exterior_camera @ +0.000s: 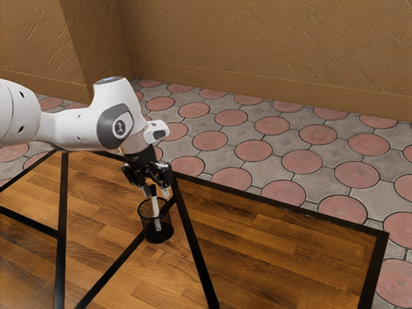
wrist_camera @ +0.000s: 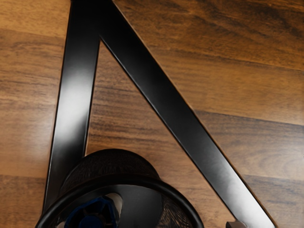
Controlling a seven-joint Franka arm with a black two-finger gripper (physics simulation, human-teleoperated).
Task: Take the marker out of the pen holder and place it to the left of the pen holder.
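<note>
Looking at the mesh holder [exterior_camera: 163, 233], it's got the marker [exterior_camera: 156, 216] in it, nearly upright, dark end up, top leaning slightly to the exterior view's left. Pincer [exterior_camera: 156, 192] is open around the top, not gripping anything afaict. Table's [exterior_camera: 277, 257] far edge is pretty near, with way more wood toward the exterior view's right.
</note>
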